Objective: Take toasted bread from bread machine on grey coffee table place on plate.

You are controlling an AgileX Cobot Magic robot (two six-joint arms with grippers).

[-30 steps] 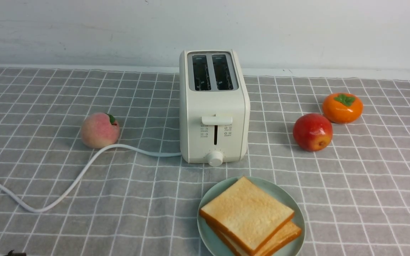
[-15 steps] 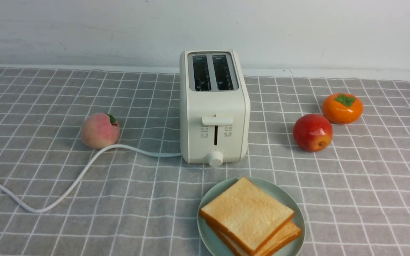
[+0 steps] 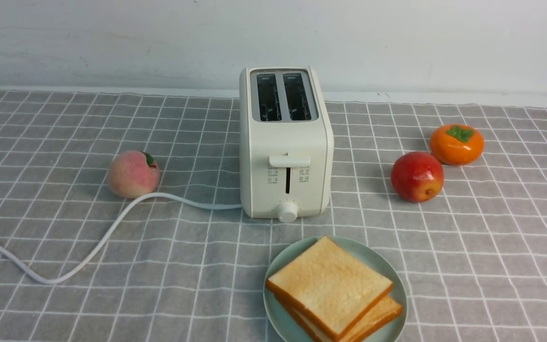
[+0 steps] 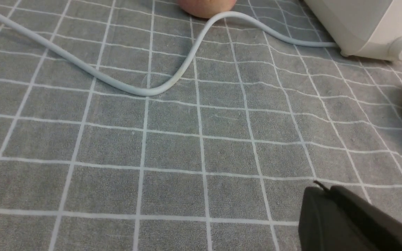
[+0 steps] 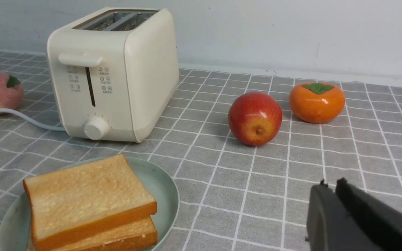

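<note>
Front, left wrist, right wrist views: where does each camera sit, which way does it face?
Front: between the arms, looking forward at toaster and plate; no arm visible.
Left wrist: on left arm, down over the cloth; left gripper shows.
Right wrist: on right arm, forward over the plate; right gripper shows.
All share toaster, plate.

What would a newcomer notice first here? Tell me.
Probably the toast: two golden slices stacked askew on the pale green plate, nearest the robot. Behind it stands the cream toaster, slots empty. Bright on the right sit a red apple and an orange persimmon.
</note>
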